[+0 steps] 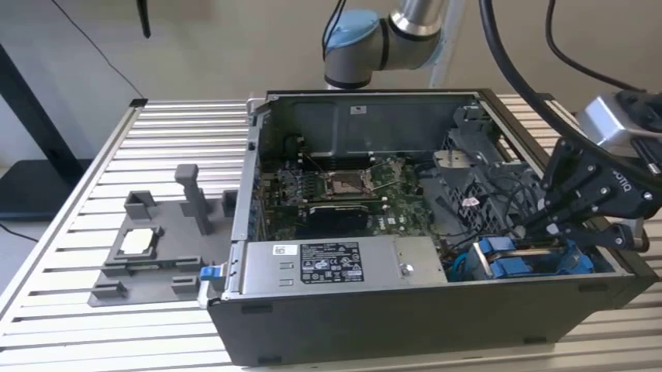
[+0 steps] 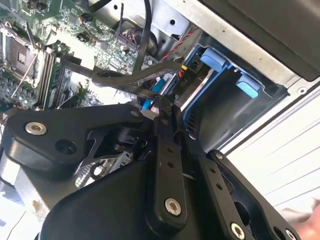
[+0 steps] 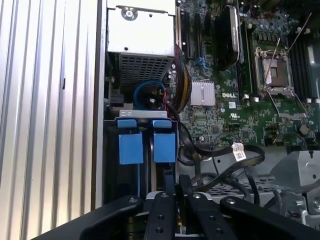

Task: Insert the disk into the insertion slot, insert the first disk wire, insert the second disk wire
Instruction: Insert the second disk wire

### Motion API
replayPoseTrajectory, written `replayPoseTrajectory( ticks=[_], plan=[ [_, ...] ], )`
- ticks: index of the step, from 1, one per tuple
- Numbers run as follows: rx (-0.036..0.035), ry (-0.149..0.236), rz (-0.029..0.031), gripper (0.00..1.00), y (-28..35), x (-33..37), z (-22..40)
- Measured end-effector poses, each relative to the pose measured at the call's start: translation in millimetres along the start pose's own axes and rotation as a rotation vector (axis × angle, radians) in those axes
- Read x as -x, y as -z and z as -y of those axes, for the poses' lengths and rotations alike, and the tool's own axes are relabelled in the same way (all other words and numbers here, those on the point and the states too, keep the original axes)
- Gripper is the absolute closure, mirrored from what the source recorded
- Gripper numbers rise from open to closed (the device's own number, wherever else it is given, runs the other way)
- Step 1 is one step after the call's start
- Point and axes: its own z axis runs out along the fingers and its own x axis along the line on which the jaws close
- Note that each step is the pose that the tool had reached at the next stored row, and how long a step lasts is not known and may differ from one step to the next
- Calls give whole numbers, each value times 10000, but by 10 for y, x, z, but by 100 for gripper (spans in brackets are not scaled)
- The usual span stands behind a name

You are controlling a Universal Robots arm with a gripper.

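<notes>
The insertion slot (image 1: 522, 263) with blue fittings is at the case's front corner on the exterior view's right. The disk (image 2: 198, 79) stands inside it in its blue carrier, with the blue tabs (image 3: 131, 148) showing on its edge. My black gripper (image 1: 540, 226) hangs just over the slot, fingertips (image 2: 161, 106) pressed together on a black disk wire (image 2: 122, 80) that runs off toward the motherboard. In the first wrist view the gripper (image 3: 175, 184) sits right below the blue tabs. A connector with red and yellow leads (image 2: 184, 66) lies against the disk.
The open case holds a motherboard with its CPU socket (image 1: 346, 183) and a grey power-supply box (image 1: 331, 263). Loose black cables with a white tag (image 3: 239, 151) cross beside the slot. A grey fixture (image 1: 155, 256) lies on the slatted table on the exterior view's left.
</notes>
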Motion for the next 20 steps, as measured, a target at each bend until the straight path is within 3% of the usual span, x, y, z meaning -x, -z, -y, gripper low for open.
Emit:
replayPoseTrajectory(
  ticks=[2, 7, 20],
  plan=[
    [-13, -64, 41, 84, -12, -2, 9],
    [-35, -169, 76, 84, -33, -6, 17],
    [-65, -301, 96, 84, -114, -28, 37]
  ],
)
